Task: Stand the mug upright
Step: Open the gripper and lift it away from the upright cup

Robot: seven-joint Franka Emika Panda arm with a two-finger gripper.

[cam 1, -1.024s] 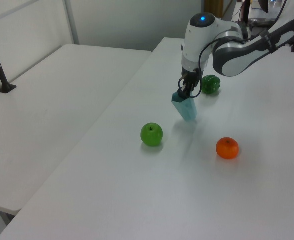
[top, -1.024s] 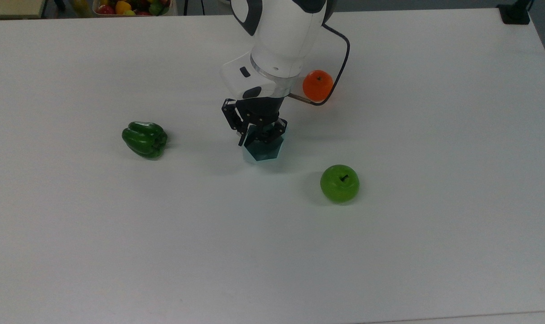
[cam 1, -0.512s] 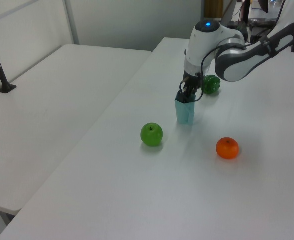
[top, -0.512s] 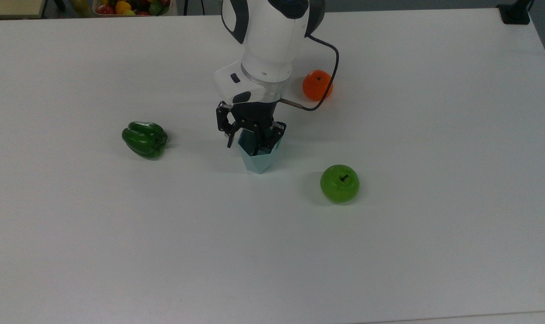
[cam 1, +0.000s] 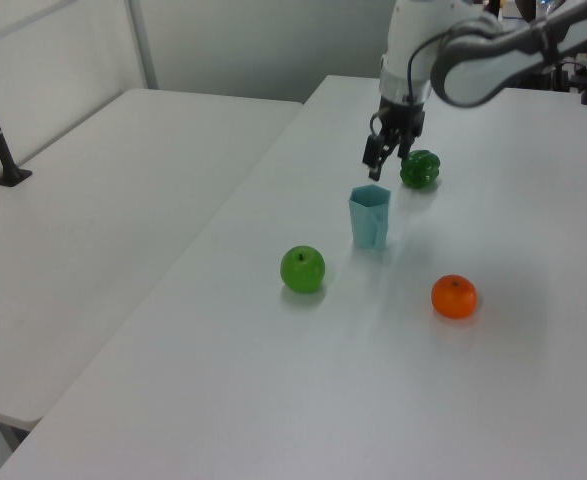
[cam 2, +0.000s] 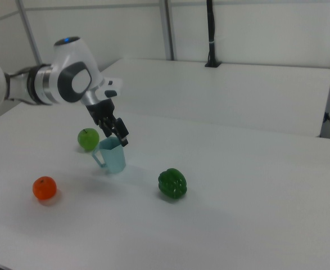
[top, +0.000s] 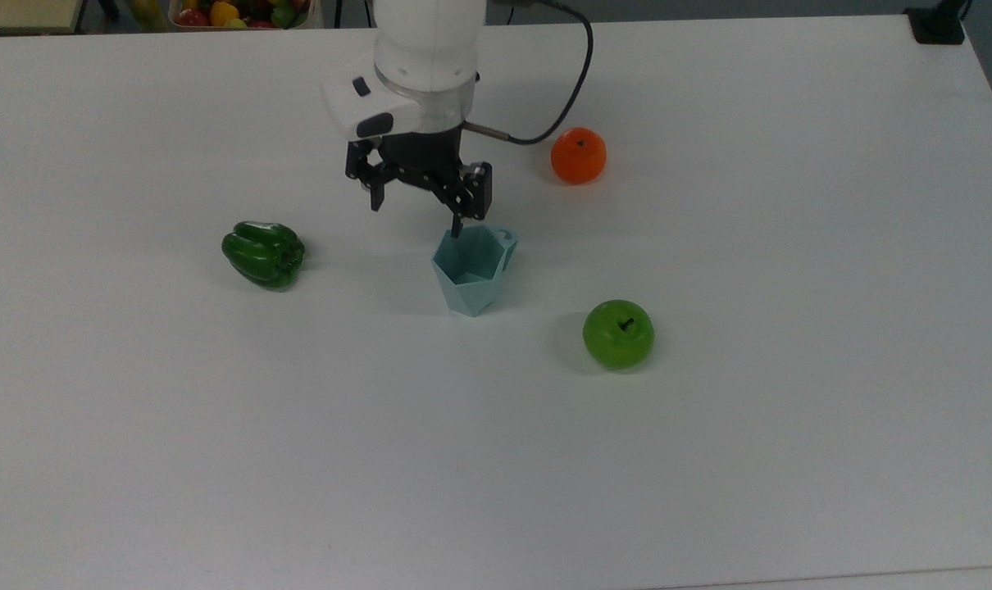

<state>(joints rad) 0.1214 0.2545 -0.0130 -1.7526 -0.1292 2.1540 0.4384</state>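
Seen in the top view, a green bell pepper (top: pixel 263 253) lies on the white tabletop (top: pixel 709 459) well off to the tool's left and a little nearer the camera. Your tool (top: pixel 418 211) hangs in the air with its two fingers spread wide and nothing between them. Just below it, toward the top view's right, the pale-blue faceted mug (top: pixel 470 271) stands on its narrow base, mouth up, its small handle on the far right side. One fingertip appears to hang just above the mug's rim, apart from it, as the left view (cam 1: pixel 370 215) also suggests. Farther right, an orange (top: pixel 578 155) sits beyond the tool, and a green apple (top: pixel 618 333) rests well past the mug, nearer the camera.

By the look of it, the mug is already righted and released, so the step in hand is the retreat. Your next move calls for a lift straight up and away, keeping the near fingertip clear of the rim so the mug is not tipped.
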